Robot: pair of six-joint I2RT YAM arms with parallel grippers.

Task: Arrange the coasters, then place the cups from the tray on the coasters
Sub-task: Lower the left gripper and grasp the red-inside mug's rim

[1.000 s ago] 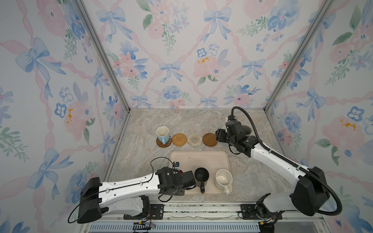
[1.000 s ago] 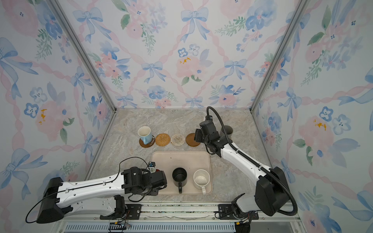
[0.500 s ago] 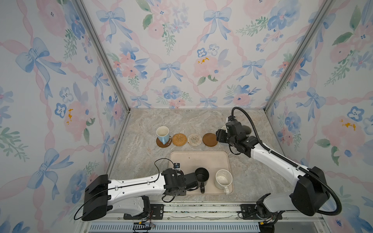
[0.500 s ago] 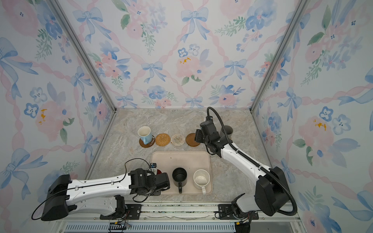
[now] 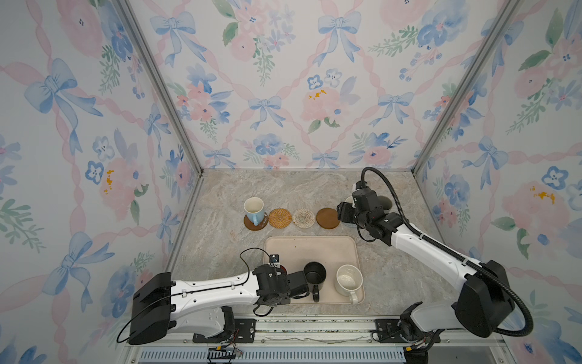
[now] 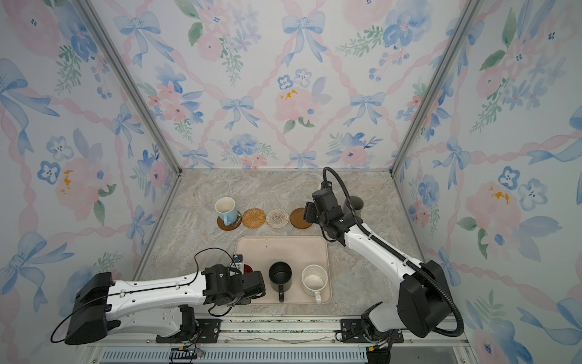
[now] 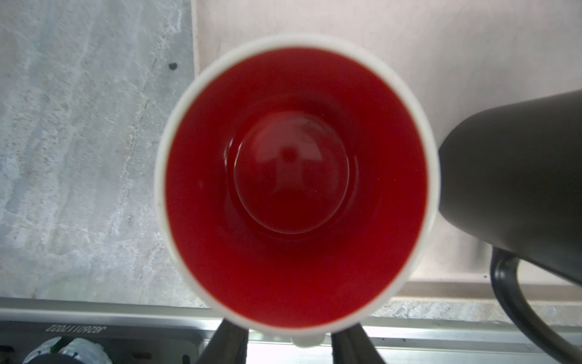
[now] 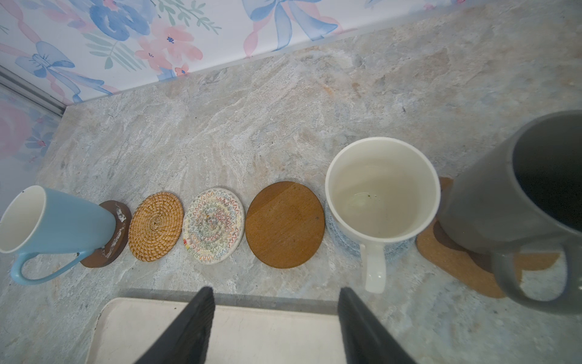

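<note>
L gripper (image 7: 286, 338) is low at the tray's (image 5: 310, 249) lower-left corner in both top views, right over the white mug w/ red inside (image 7: 296, 179). The wrist cam stares straight down into it. Jaws are spread either side of the mug's handle stub, a gap showing, so no pinch yet, I'd say. The handle faces the arm's base, prob. why it comes in from that side.

The black mug (image 5: 315, 276) and speckled mug (image 5: 348, 280) wait beside it on the tray, handles toward the bottom edge.

R gripper (image 8: 274, 324) hovers mid-right over the tray's far rim, jaws wide, nothing between them. It looks parked clear.

In the row above the tray, the light blue mug (image 5: 254, 209) is on a brown disc (image 5: 255, 222). The rattan (image 5: 280, 216), cream woven (image 5: 303, 218) and 2nd brown disc (image 5: 327, 218) are bare, 3 spots for 3 mugs. The cream mug (image 8: 382, 192) sits on the blue-grey mat (image 8: 341, 239), the grey mug (image 8: 519, 189) on the paw coaster (image 8: 456, 261).

Writing: only a code on the frame rail (image 7: 75, 329), upside down, roughly J8260117022, not sure of every char. No logos on the mugs.
</note>
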